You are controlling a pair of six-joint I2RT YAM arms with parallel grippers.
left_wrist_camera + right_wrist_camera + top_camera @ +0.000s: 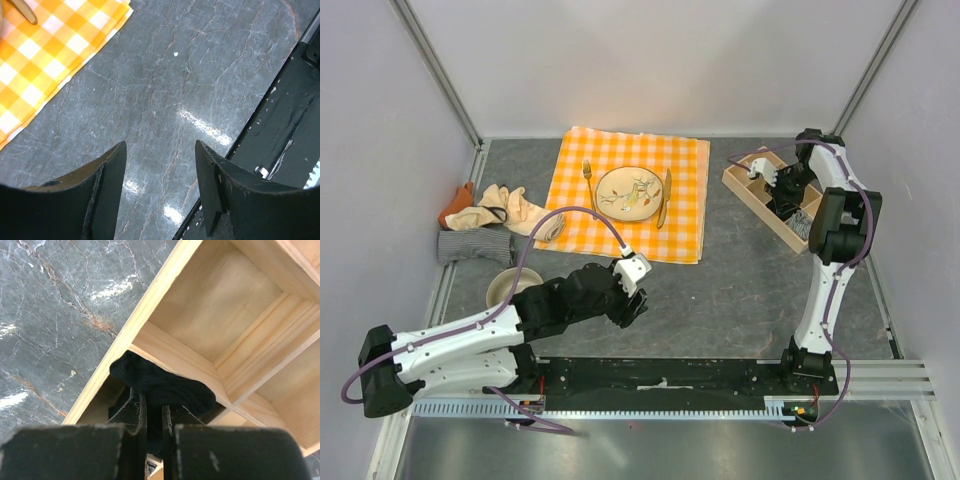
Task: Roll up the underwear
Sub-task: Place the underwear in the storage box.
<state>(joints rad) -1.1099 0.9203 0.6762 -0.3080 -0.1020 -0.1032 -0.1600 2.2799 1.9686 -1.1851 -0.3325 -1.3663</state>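
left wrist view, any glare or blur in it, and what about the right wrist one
left wrist: white glare streaks on the glossy table, and the left gripper is dark and soft close to the lens; right wrist: a glare patch on the table at top left, the black underwear is underexposed with little detail

Bare grey marble bench (740, 290) open between the arms; orange-and-white checked tablecloth (685, 200) and round plate (610, 185) fill mid-back, light wooden divided tray (750, 205) blocks right, heaped small garments (505, 210) left.

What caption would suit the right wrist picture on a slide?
Right end effector gripping black underwear over a divider of the wooden tray.
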